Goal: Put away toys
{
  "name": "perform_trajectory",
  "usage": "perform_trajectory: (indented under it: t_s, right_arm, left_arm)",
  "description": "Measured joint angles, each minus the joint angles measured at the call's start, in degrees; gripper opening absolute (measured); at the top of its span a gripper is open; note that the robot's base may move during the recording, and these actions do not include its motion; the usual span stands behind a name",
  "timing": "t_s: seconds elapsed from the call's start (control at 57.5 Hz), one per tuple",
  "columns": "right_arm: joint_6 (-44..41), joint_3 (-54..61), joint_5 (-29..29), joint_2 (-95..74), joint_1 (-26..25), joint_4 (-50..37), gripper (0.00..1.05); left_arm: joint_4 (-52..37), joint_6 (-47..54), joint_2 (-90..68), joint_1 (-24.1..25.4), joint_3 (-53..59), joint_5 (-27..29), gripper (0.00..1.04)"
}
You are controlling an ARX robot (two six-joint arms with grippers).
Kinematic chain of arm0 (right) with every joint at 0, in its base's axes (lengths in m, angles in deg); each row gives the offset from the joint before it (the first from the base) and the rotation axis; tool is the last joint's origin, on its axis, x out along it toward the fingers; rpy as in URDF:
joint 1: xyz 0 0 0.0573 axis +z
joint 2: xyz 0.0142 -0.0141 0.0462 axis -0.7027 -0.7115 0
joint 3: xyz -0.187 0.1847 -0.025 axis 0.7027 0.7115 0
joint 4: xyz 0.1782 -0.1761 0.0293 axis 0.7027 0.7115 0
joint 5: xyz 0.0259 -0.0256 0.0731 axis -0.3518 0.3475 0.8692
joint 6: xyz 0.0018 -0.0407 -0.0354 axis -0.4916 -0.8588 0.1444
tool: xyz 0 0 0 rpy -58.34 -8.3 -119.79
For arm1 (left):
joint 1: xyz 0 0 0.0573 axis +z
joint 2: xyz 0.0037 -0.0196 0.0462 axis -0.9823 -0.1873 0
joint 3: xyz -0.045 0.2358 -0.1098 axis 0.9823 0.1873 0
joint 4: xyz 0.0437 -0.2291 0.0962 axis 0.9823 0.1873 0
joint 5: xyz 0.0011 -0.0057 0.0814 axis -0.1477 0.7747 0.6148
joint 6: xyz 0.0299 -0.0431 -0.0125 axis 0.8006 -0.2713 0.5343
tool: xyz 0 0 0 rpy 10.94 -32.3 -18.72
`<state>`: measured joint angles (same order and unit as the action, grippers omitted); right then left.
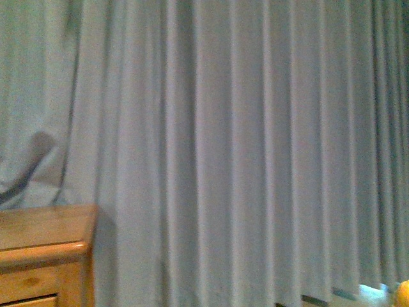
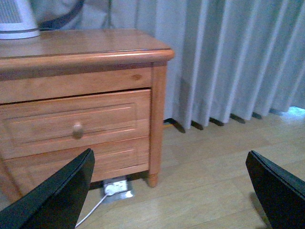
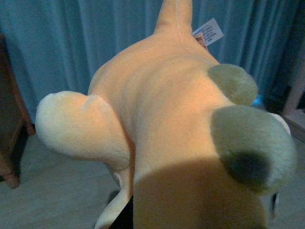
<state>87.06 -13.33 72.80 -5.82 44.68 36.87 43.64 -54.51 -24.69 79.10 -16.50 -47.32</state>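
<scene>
The orange-yellow plush toy [image 3: 162, 119] fills the right wrist view, held up off the floor, with pale limbs, two grey-green patches and a white tag near its top. My right gripper is shut on it and its fingers are hidden under the plush. A sliver of the same toy [image 1: 402, 294] shows at the bottom right corner of the front view. My left gripper [image 2: 174, 191] is open, its dark fingers [image 2: 57, 195] spread wide over bare wooden floor with nothing between them.
A wooden nightstand [image 2: 86, 105] with drawers stands close on the left, a white appliance base [image 2: 16, 21] on top and a floor socket with a white cable [image 2: 114, 188] underneath. Grey curtains [image 1: 243, 147] hang straight ahead. Wooden floor [image 2: 214, 157] lies open beside the nightstand.
</scene>
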Motion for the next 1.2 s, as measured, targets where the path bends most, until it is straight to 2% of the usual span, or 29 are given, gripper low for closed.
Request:
perform_trajectory:
  t_s: [1.199]
  right_arm:
    - [0.0, 0.0, 0.2, 0.1, 0.0, 0.1, 0.10]
  left_arm:
    - [0.0, 0.0, 0.1, 0.0, 0.0, 0.2, 0.98]
